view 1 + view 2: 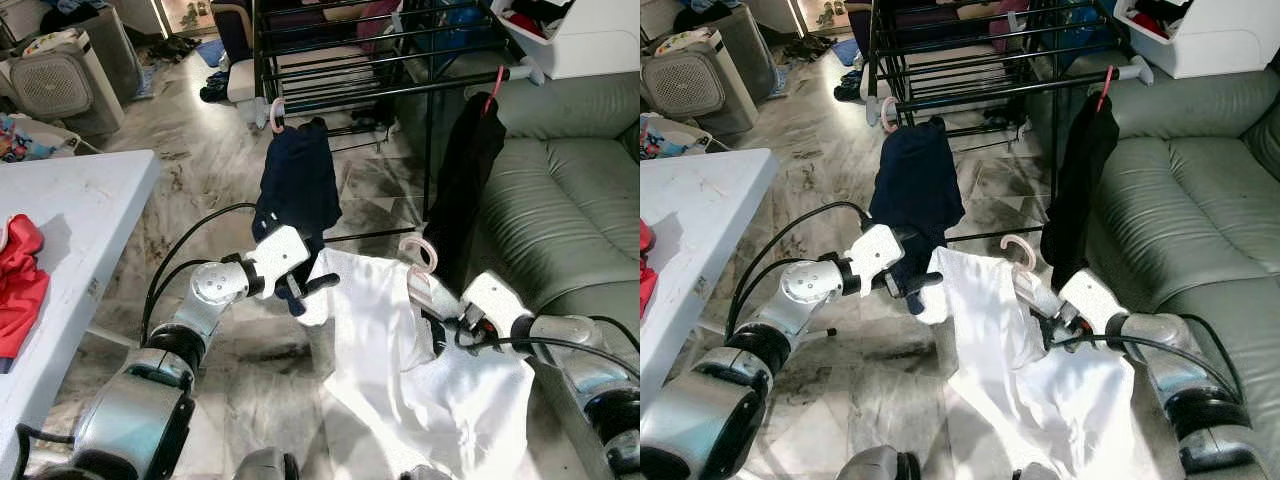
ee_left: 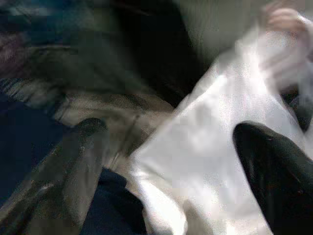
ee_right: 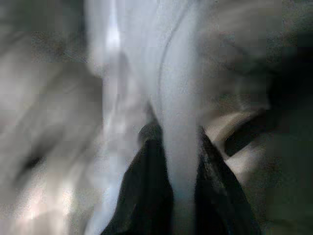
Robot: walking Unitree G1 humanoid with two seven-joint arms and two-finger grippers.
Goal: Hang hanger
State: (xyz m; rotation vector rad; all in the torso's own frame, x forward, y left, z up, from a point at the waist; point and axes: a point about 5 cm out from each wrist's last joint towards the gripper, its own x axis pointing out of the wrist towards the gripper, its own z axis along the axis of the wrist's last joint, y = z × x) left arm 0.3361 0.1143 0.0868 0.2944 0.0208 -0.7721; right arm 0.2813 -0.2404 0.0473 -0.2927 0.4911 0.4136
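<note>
Carry step, hanger not yet on rack. Right gripper point(image 3: 173, 147) clamped on pink hanger point(image 1: 418, 255) with white shirt point(image 1: 400, 370), held low, well short of black rack rail point(image 1: 400, 90). Left gripper point(image 1: 300, 290) fingers spread, at shirt's edge. Next: lift, hook hanger over rail between navy garment point(image 1: 298, 180) and black garment point(image 1: 462, 175).
</note>
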